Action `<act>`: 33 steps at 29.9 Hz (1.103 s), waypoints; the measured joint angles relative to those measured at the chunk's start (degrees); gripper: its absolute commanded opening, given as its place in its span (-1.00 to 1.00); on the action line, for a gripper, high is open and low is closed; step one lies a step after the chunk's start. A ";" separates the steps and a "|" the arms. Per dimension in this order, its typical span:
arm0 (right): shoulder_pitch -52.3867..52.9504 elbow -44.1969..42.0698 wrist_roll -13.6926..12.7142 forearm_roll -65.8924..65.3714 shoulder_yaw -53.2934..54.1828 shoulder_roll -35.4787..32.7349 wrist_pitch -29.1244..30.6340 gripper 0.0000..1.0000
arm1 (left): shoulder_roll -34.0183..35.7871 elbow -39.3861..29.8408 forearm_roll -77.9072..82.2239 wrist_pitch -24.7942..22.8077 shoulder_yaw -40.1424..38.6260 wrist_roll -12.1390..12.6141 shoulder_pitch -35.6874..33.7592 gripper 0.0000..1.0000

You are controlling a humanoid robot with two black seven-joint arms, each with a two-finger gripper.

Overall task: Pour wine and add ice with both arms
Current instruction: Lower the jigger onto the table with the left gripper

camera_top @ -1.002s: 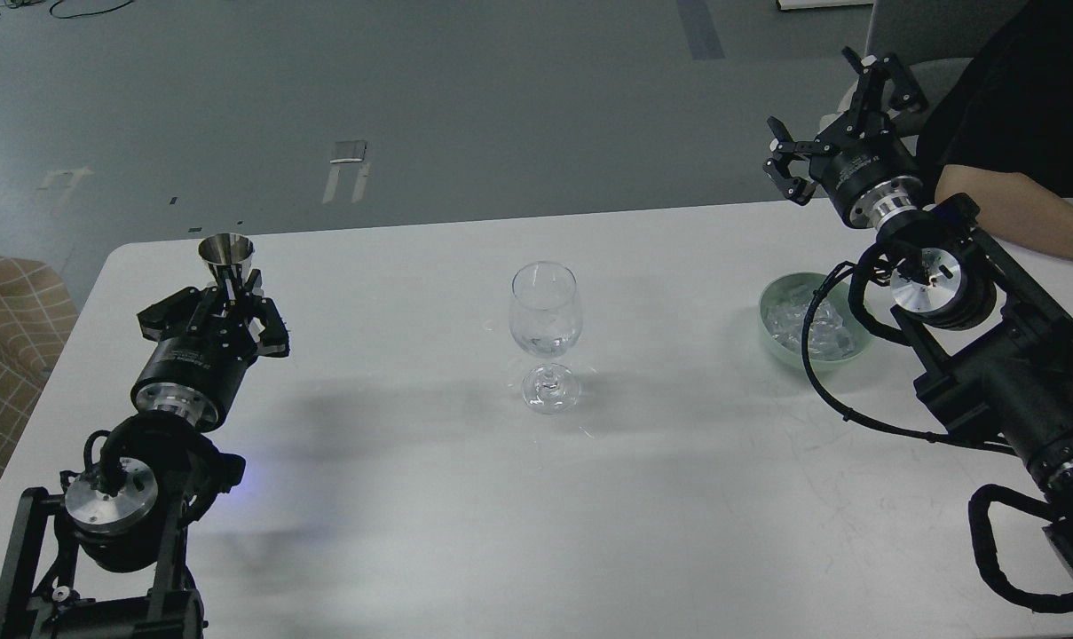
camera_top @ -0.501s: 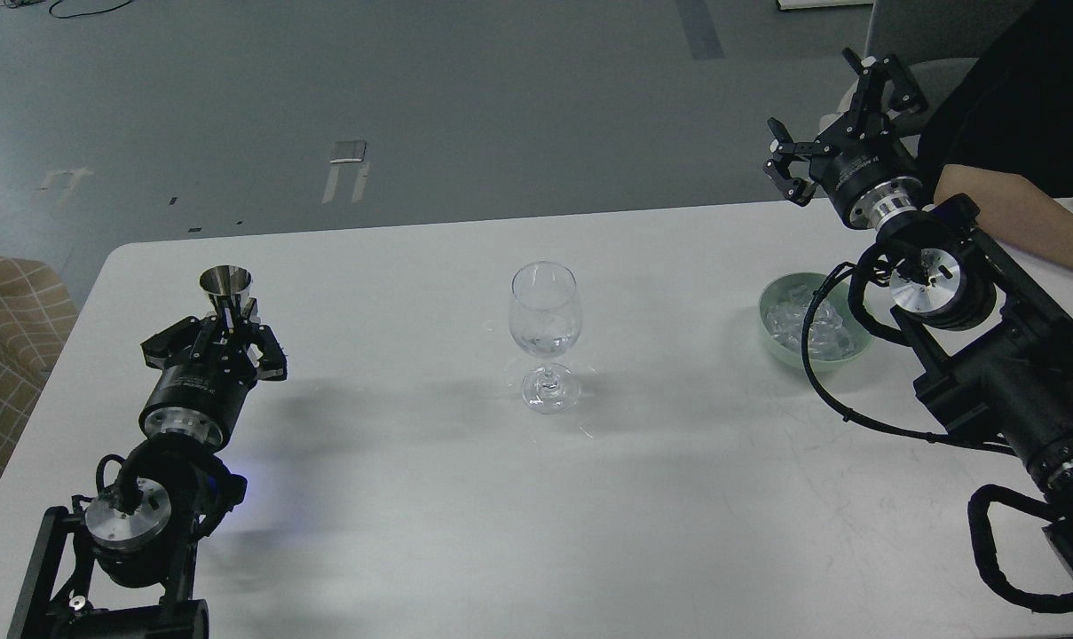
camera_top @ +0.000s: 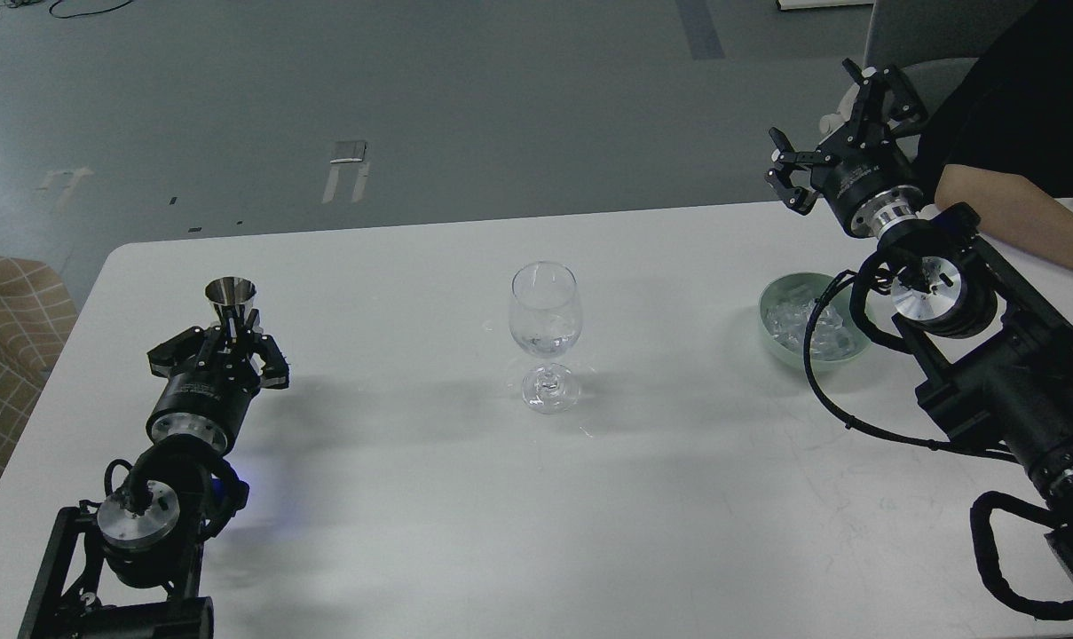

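Observation:
A clear stemmed wine glass (camera_top: 545, 306) stands upright at the table's middle, with nothing in its bowl. A pale green bowl (camera_top: 769, 330) at the right holds several ice cubes (camera_top: 798, 321). My left gripper (camera_top: 232, 335) is at the left of the table, shut on the stem of a small steel measuring cup (camera_top: 231, 295) that it holds upright. My right gripper (camera_top: 833, 124) is open and empty, raised behind the green bowl near the table's far edge.
The white table (camera_top: 412, 497) carries all this. A person's bare forearm (camera_top: 1020, 211) rests on the table's far right corner, close to my right arm. A plaid seat (camera_top: 3, 337) stands off the table's left edge.
My left arm has drawn back toward me and lowered, taking the steel cup with it. My right gripper has lowered slightly. The glass and the bowl have not moved.

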 measured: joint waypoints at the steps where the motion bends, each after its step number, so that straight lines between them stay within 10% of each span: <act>1: 0.00 0.00 0.00 0.00 0.00 0.00 0.00 1.00 | 0.00 0.15 0.00 0.00 0.00 -0.13 0.00 -0.64; 33: -0.07 0.00 0.00 0.00 0.18 0.01 0.00 1.00 | 0.00 3.22 1.68 0.42 0.01 -0.51 -1.94 -0.05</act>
